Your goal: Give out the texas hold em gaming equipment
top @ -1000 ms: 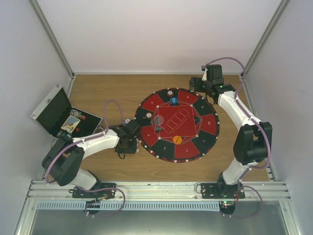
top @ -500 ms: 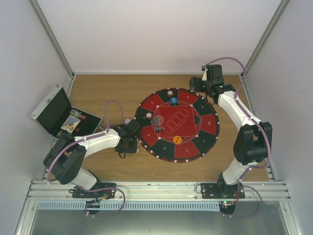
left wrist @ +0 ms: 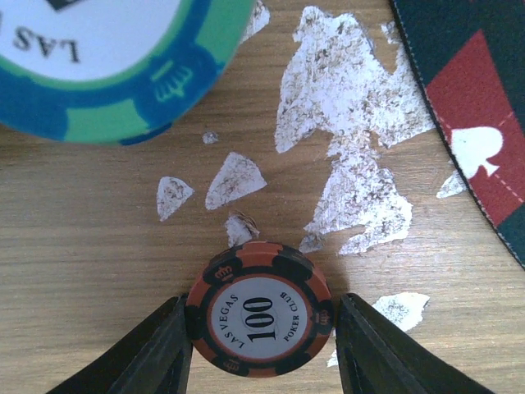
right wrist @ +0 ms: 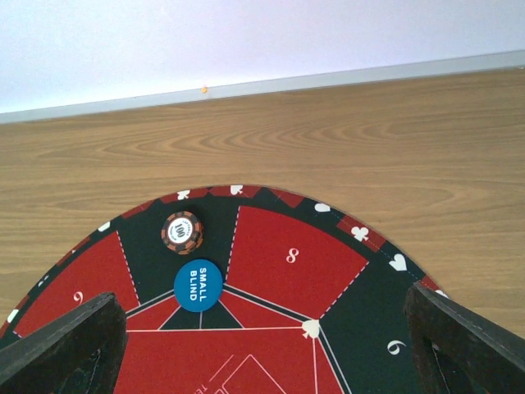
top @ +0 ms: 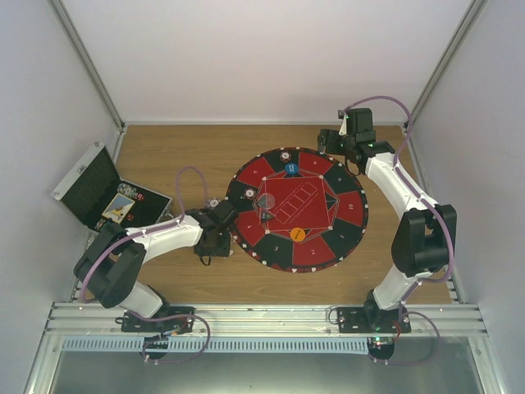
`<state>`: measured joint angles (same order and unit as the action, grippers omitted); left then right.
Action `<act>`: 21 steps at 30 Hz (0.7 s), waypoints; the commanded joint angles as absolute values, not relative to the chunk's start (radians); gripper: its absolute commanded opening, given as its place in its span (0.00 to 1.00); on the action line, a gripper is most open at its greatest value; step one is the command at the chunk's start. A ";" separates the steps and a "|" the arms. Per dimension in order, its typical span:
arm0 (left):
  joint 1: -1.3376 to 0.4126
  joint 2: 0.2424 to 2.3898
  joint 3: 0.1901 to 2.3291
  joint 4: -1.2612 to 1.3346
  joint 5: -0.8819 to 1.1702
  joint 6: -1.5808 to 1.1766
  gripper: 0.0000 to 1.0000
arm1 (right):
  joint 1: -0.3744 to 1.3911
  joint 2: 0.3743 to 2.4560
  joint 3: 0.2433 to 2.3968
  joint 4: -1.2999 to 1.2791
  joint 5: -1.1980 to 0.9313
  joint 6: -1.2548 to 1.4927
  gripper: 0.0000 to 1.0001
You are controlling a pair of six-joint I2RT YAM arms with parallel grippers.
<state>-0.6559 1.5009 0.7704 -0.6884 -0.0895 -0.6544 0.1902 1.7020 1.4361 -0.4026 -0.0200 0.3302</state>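
From above, the left pincer [top: 215, 240] hangs low over the wood table [top: 164, 156], just beside the left edge of the round mat [top: 344, 205]. The right pincer [top: 330, 141] is well apart from it, at the far right side of the mat. So the left arm is much the nearer one to the chip it is working on, which this view hides under the pincer. In the left wrist view, the dark red chip [left wrist: 259, 318] lies flat on the bare wood, right between the two fingers [left wrist: 156, 357]. The pincer looks loose: one finger seems to touch the chip, and a thin strip of wood shows at the other. The chip is round, so it has no long way. The mat edge is off to the right, and a teal chip [left wrist: 107, 66] sits at the top left. I think a straight lift would leave the chip there. In the right wrist view, the right pincer [right wrist: 258, 328] is spread wide with nothing in it. It looks at a far chip [right wrist: 182, 232] and a blue disc [right wrist: 198, 285] on the mat.
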 commanded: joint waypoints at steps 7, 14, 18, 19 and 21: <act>-0.650 1.551 0.752 -0.701 -0.038 -0.646 0.50 | 0.181 1.728 1.440 -0.396 -0.003 0.330 0.93; -0.646 1.571 0.725 -0.707 -0.013 -0.648 0.44 | 0.181 1.731 1.439 -0.397 -0.002 0.325 0.93; -0.646 1.573 0.712 -0.703 -0.009 -0.647 0.36 | 0.180 1.730 1.439 -0.397 -0.001 0.323 0.93; -0.646 1.570 0.710 -0.701 -0.010 -0.647 0.34 | 0.181 1.732 1.439 -0.397 -0.002 0.324 0.93; -0.646 1.563 0.707 -0.699 -0.013 -0.648 0.32 | 0.180 1.732 1.439 -0.397 -0.002 0.323 0.93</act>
<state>-0.6506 1.5101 0.7746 -0.6960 -0.0723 -0.6399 0.1902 1.7176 1.4361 -0.4026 -0.0196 0.3294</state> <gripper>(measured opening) 0.428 0.930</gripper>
